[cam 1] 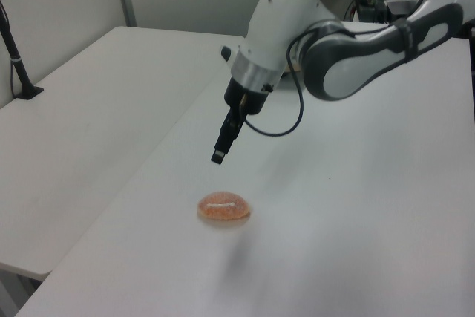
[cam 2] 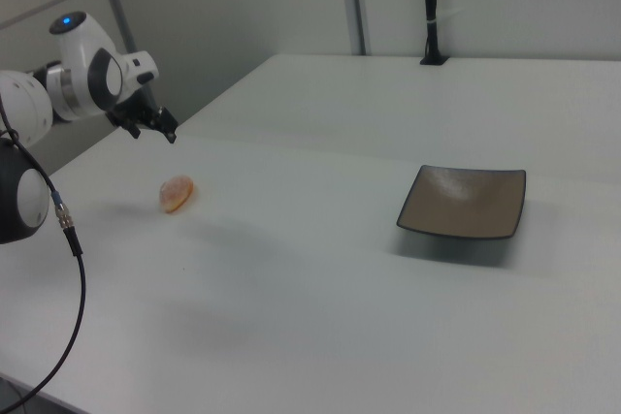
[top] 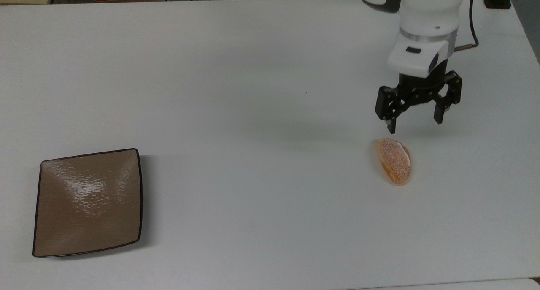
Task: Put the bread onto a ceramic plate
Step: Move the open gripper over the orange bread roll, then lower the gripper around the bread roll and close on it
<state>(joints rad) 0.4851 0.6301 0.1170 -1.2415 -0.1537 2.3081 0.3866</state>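
Bread [top: 394, 161]: small oval bun, sugary crust, lying on counter [top: 253, 91] well apart from plate [top: 87, 201]. Likely light, soft, crumbly; grip gently across the short width. Gripper [top: 415, 122] above, just beside bread; fingers [top: 392, 125] spread, empty.

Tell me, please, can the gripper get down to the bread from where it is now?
Probably yes. The gripper is open and hangs in the air close beside the bread, which lies alone on the bare table. Nothing stands between them, and the plate is far across the table.
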